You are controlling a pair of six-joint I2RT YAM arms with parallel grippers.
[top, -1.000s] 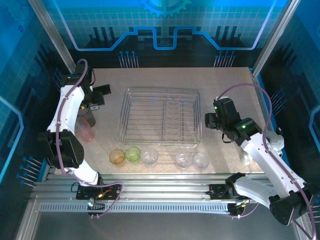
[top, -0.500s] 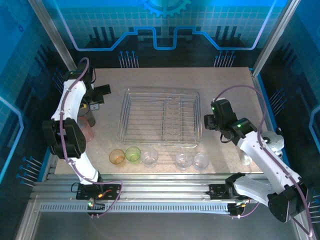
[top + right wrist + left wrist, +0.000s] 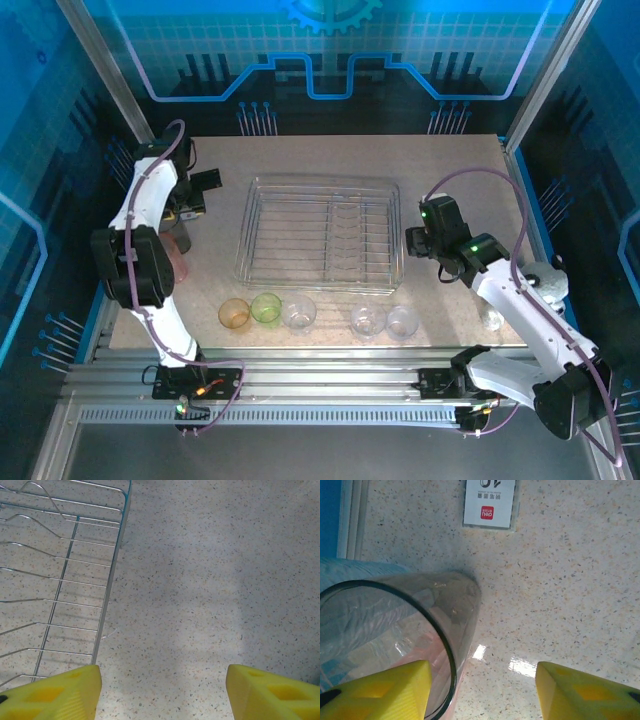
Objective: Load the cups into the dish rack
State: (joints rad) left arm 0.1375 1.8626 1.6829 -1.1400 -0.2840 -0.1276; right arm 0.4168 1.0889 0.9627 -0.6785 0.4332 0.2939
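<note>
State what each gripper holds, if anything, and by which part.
Nothing is held. The left gripper seems astride the rim of the grey cup, one finger clear of it; the right gripper is open over the table.

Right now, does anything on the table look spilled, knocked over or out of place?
Nothing stands out. The dish rack sits square and empty, and five cups stand in a neat row along the near edge; no spill or damage shows.

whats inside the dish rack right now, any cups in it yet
No cups. The dish rack holds nothing; the speckled table shows through its wires. Five cups stand in a row on the table in front of it. Nothing covers the rack's inside from above.
</note>
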